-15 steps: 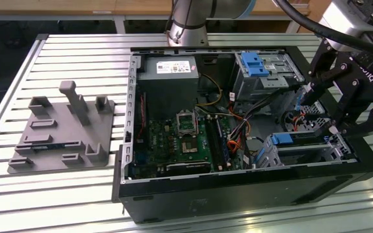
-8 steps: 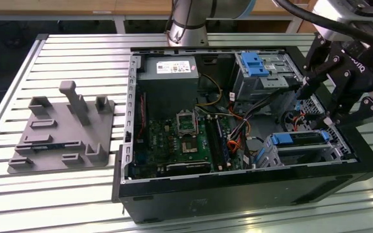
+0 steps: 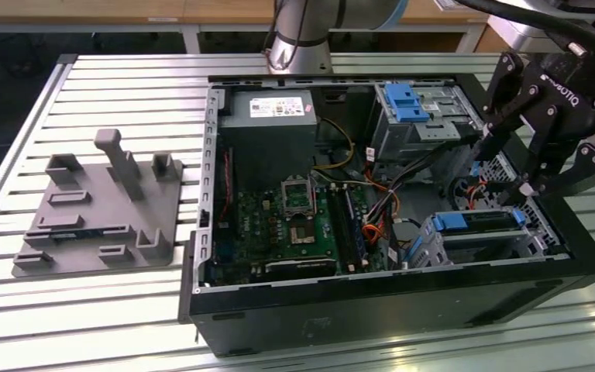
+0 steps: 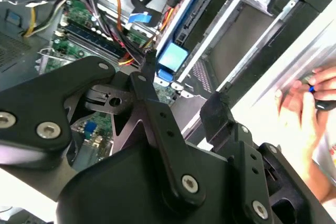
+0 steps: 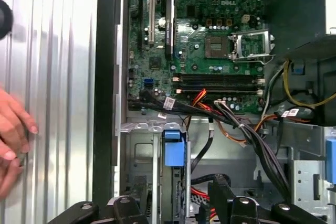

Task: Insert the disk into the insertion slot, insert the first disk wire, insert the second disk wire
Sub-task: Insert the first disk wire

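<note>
Blue-framed disk [image 3: 479,220] sitting in slot [image 3: 504,246], long axis running left-right across exterior view; your pincer [image 3: 504,167] hanging just above, fingers spread wide, gripping nothing. Second wrist view: disk [image 4: 173,56] lying just beyond fingertips [image 4: 148,66]. First wrist view: disk [image 5: 175,153] lining up between your open jaws.

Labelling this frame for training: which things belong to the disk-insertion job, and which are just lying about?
Job: disk, in the insertion slot; open gripper.
Lying about: grey fixture block, power supply, taller bay with blue latch, person's hand.
</note>
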`<state>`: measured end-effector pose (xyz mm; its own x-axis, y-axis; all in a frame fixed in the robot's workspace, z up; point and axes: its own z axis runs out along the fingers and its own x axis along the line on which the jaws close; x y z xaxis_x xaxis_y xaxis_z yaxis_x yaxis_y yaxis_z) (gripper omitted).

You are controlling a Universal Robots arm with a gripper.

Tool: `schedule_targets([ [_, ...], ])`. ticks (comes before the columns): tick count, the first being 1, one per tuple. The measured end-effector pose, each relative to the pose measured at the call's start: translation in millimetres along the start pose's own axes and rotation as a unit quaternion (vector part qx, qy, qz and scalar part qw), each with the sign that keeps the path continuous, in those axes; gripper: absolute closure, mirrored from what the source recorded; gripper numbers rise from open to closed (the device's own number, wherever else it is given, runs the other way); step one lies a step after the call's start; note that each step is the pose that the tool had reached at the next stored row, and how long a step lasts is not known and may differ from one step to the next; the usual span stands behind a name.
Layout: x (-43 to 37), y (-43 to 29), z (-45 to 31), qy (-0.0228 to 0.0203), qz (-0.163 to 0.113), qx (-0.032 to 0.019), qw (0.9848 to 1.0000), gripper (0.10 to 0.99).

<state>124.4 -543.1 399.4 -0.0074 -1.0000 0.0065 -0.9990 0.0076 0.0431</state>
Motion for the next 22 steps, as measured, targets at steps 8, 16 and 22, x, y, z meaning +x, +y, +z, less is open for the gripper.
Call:
schedule_targets([
  [8, -7.3, -0.7, 0.6, 0.0101, 0.010, 0.0093, 0.9999, 0.471],
  [16, -12.9, -8.5, 1.8, 0.0211, 0.024, 0.0117, 0.9994, 0.471],
  [22, -23.1, -20.5, 5.2, 0.0348, 0.024, 0.0121, 0.9990, 0.471],
])
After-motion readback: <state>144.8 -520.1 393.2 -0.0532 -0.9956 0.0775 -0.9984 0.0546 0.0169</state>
